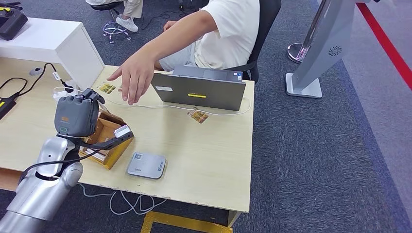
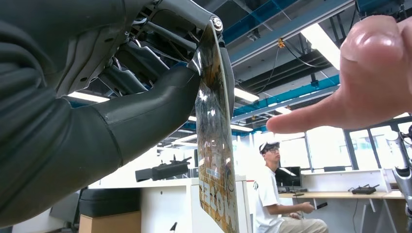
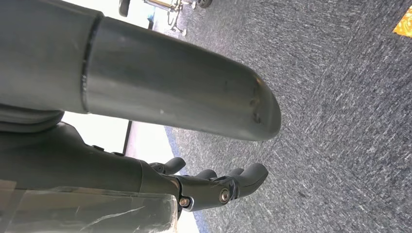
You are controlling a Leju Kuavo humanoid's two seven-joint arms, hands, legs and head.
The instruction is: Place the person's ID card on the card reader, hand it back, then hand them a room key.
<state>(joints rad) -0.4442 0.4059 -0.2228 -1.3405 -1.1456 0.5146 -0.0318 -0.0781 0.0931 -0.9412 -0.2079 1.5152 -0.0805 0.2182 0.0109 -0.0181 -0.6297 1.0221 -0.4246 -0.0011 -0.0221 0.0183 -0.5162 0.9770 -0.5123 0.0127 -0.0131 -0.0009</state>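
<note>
Cables (image 1: pixel 127 203) hung down at the near edge of the wooden surface (image 1: pixel 209 160). Just past them a flat grey card reader (image 1: pixel 146 165) lay near that edge. Beside it sat a small brown box (image 1: pixel 104 138) with cards inside. The left hand (image 1: pixel 77 115) was lifted over that box. In the left wrist view its thumb and dark fingers (image 2: pixel 145 58) were squeezed tight on a shiny card (image 2: pixel 216 141), which stood on its edge. I could not tell if this was the ID card or a room key. A person's hand (image 1: pixel 133 77) reached across with its fingers spread, close to the left hand but not touching the card. Farther back, a small patterned card (image 1: pixel 197 116) lay flat on the surface near a white cord (image 1: pixel 145 105). Behind it stood a grey laptop (image 1: pixel 201 87). Another patterned card (image 1: pixel 107 88) lay by a white box (image 1: pixel 58 46). The person sat in a dark chair (image 1: pixel 265 29) behind the surface. The right hand (image 3: pixel 214 187) hung over the grey carpet (image 3: pixel 340 121), fingers a little apart and gently bent, holding nothing.
</note>
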